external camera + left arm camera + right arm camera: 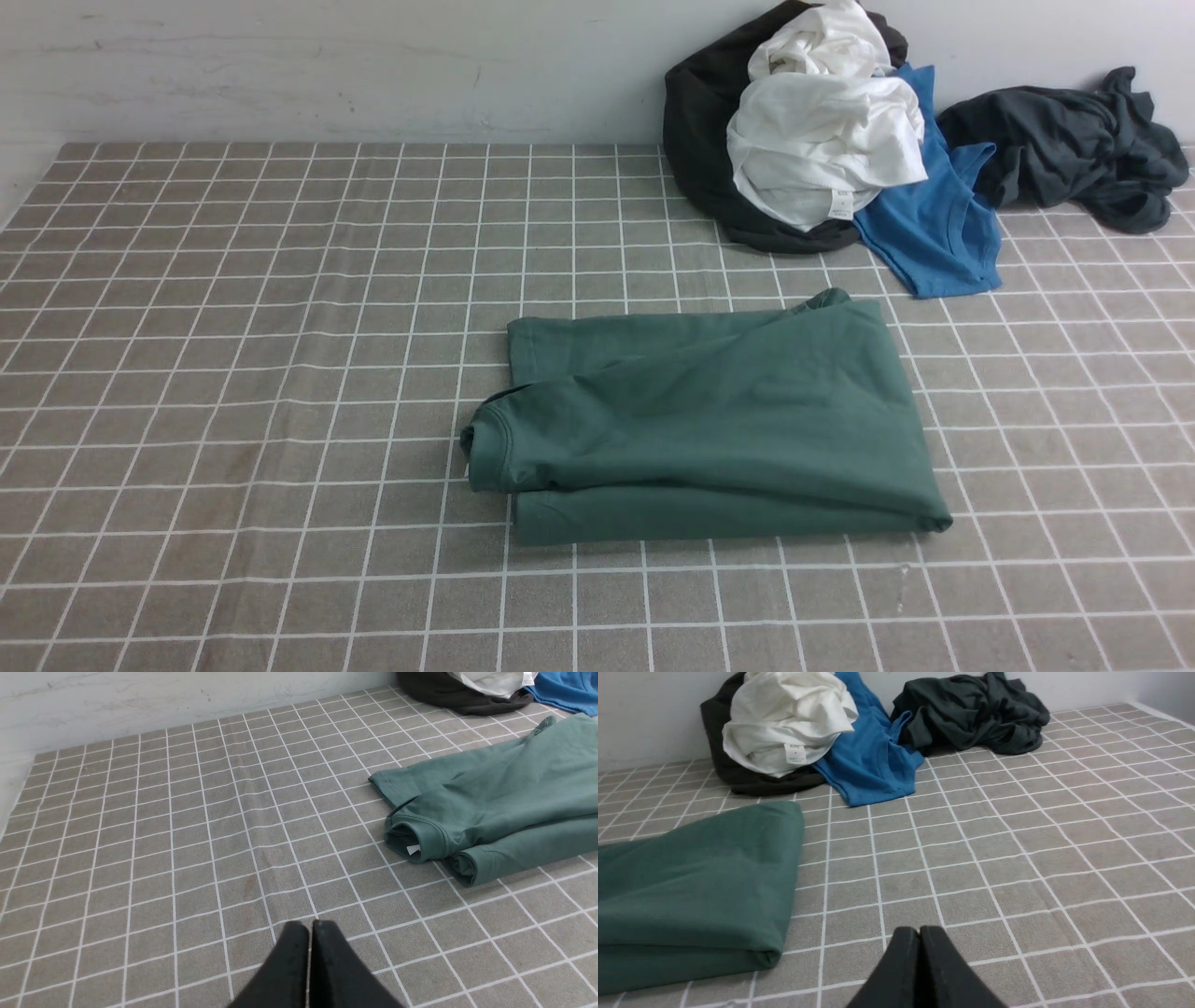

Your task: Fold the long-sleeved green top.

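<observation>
- Cloth: the dark forest-green cotton long-sleeved top (719, 420) lay folded into a compact, roughly rectangular bundle on the grey tablecloth with a white grid (280, 373), a little right of centre and in the middle depth of the table.
- Ribbed crew neck of the top faced left, with a small white tag showing inside it in the left wrist view; one folded edge ran along the near side, another layer showed at the far left corner.
- Left gripper (310, 933) was black, its two fingers pressed together with nothing between them, over bare cloth left of and nearer than the top, apart from it.
- Right gripper (919, 938) was black too, fingers pressed together and holding nothing, over bare cloth just right of the top's right-hand fold, not touching it.
- Neither arm showed in the front view.
- At the far right, against the pale wall: a crumpled white garment (822, 140) heaped on a black garment (700, 140), a bright blue T-shirt (934, 224) spilling from beneath toward the near side, and a dark grey garment (1074, 145) bunched farther right.
- That pile sat close behind the top, with a narrow gap between.
</observation>
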{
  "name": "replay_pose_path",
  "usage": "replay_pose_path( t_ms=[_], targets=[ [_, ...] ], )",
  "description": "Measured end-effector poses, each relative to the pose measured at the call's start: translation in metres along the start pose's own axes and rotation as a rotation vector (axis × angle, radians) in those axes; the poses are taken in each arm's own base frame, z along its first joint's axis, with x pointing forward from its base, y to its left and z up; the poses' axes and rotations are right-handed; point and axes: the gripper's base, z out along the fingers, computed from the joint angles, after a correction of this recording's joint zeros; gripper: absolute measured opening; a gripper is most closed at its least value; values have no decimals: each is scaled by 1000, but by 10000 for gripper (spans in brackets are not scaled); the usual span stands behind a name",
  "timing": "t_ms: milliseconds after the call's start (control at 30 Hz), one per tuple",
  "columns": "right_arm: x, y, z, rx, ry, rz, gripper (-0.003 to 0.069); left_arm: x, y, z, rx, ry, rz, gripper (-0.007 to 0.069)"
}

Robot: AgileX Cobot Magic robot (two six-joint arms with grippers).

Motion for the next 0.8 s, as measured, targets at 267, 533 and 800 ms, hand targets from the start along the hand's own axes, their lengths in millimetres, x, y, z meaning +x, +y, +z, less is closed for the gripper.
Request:
replay_pose_path(
  t_ms=[267,533,800],
  targets=[
    [0,3,0,-47,4,14,-14,0,0,0,0,1,0,-6],
    [0,3,0,-47,4,14,-14,0,0,0,0,2,0,-6],
    [0,3,0,-47,4,14,-14,0,0,0,0,2,0,-6]
  ],
)
